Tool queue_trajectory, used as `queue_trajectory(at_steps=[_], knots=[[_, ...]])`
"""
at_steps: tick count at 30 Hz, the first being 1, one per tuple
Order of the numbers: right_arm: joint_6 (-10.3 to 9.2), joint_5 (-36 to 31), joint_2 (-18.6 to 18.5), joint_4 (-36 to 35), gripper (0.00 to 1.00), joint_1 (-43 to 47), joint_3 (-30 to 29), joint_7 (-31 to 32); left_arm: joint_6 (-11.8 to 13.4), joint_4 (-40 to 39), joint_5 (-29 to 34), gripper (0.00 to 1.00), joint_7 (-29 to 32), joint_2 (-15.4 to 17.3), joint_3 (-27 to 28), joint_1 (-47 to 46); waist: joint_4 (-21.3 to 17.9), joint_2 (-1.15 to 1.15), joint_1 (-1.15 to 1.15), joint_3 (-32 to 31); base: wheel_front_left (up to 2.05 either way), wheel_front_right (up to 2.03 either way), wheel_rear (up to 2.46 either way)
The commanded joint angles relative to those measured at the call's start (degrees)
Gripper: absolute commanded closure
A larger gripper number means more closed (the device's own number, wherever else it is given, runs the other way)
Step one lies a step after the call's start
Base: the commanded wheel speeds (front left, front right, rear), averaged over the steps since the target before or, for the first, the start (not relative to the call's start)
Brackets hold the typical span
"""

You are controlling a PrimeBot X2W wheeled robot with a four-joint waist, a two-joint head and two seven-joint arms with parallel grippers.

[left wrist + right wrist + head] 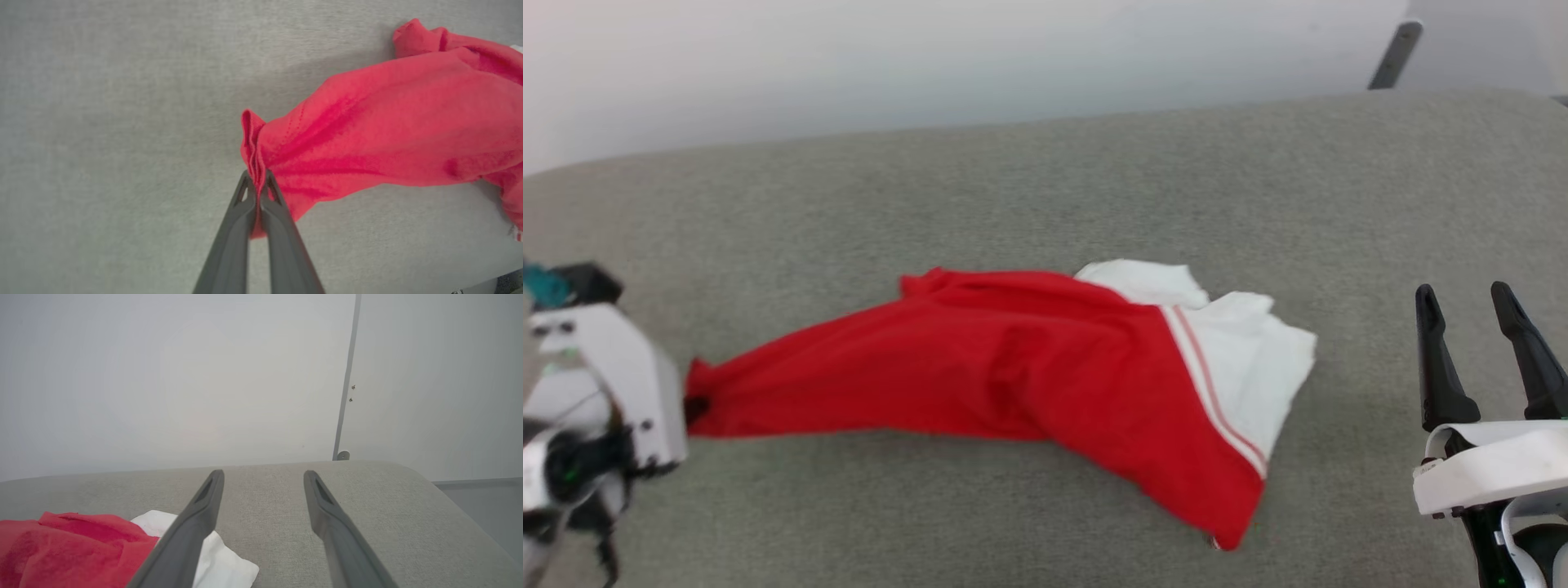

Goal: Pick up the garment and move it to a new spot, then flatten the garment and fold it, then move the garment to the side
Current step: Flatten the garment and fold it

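Left gripper (257, 181) tight on one edge of the garment (388, 122), right gripper (1463, 296) apart.

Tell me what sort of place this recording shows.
Likely a plain indoor room: a grey fabric-covered padded surface, rounded like a couch or bed, a bare white wall behind, and a red-and-white garment lying on it.

The garment (1013, 367) is lying across the middle of the grey cushion (1045, 188); a white wall is showing behind it.
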Motion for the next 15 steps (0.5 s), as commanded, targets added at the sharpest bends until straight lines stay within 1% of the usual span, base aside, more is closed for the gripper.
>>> queue_trajectory(at_steps=[1, 3, 6, 7, 9, 11, 12, 13, 14, 15], knots=[[-0.05, -0.22, 0.06, -0.23, 0.0, 0.51, 0.0, 0.07, 0.68, -0.53, -0.43, 1.0, -0.07, 0.56, 0.39, 1.39, 1.36, 0.0, 0.0, -0.99, 0.0, 0.0, 0.0], [-0.05, -0.18, 0.07, -0.43, 0.0, 0.66, 0.03, 0.24, 2.12, -2.87, -1.28, 1.0, -0.63, 1.97, 1.79, 4.62, 1.61, 0.0, 0.0, -1.13, 0.0, 0.0, 0.0], [-0.05, -0.18, 0.07, -0.59, 0.0, 0.9, 0.22, 0.54, 4.04, -5.34, -2.59, 1.0, -1.44, 2.97, 3.16, 9.88, 1.66, 0.0, 0.0, -1.29, 0.0, 0.0, 0.0], [-0.05, -0.11, 0.07, -0.62, 0.0, 0.98, 0.32, 0.59, 4.56, -5.94, -3.11, 1.0, -1.5, 3.0, 3.31, 11.55, 1.58, 0.0, 0.0, -1.34, 0.0, 0.0, 0.0], [-0.05, 0.07, 0.07, -0.71, 0.0, 1.19, 0.46, 0.7, 5.13, -6.84, -4.05, 1.0, -2.14, 2.03, 3.56, 14.11, 1.33, 0.0, 0.0, -1.4, 0.0, 0.0, 0.0], [-0.05, 0.26, 0.07, -0.78, 0.0, 1.29, 0.67, 0.8, 5.38, -6.59, -4.94, 1.0, -2.18, 1.3, 3.24, 16.38, 0.9, 0.0, 0.0, -1.43, 0.0, 0.0, 0.0], [-0.05, 0.32, 0.08, -0.86, 0.0, 1.18, 0.78, 0.87, 5.38, -6.45, -4.91, 0.89, -2.49, 0.99, 3.01, 16.95, 0.67, 0.0, 0.0, -1.41, 0.0, 0.0, 0.0], [-0.05, 0.35, 0.07, -0.93, 0.0, 1.03, 0.86, 0.91, 5.13, -6.22, -5.06, 0.56, -2.73, 0.48, 2.87, 17.13, 0.42, 0.0, 0.0, -1.4, 0.0, 0.0, 0.0], [-0.05, 0.39, 0.07, -0.95, 0.0, 0.99, 0.92, 0.92, 4.86, -5.97, -5.22, 0.19, -2.76, 0.09, 2.6, 17.37, 0.11, 0.0, 0.0, -1.4, 0.0, 0.0, 0.0], [-0.05, 0.4, 0.07, -0.96, 0.0, 0.93, 0.99, 0.98, 4.74, -5.63, -5.03, 0.0, -2.59, 0.04, 2.26, 17.35, -0.24, 0.0, 0.0, -1.37, 0.0, 0.0, 0.0]])
